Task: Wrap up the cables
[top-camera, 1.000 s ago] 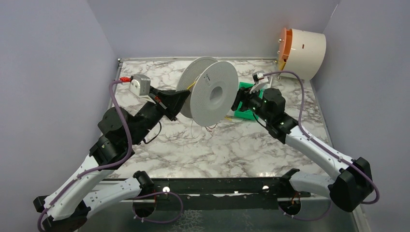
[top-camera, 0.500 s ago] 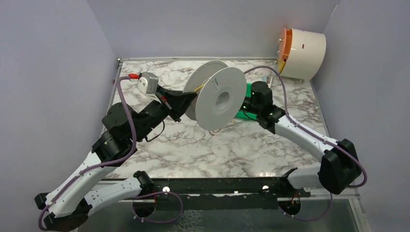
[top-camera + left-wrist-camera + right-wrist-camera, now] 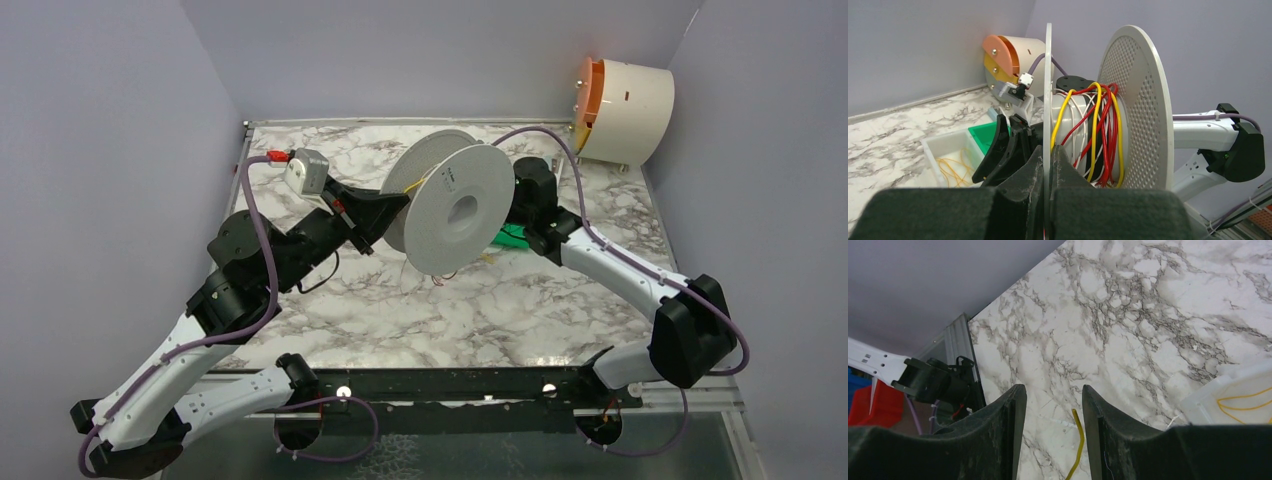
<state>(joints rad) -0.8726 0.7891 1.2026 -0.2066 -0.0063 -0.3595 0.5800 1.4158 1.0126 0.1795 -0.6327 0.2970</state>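
Left pincer (image 3: 1047,165), bottom center of left wrist view, clenched on the thin flange of the spool (image 3: 462,206), holding it up off the bench (image 3: 400,300) at frame center. Cables (image 3: 1098,135), yellow, red, white and black, wound on the spool core between the two flanges; a few loose ends dangle under the spool. Right pincer (image 3: 1050,405) released, fingers apart, one yellow strand between them in the right wrist view; it sits just right of the spool. Green bin (image 3: 512,236) beside it. White tray (image 3: 950,155) with yellow wire. White-orange drum (image 3: 625,108) upper right.
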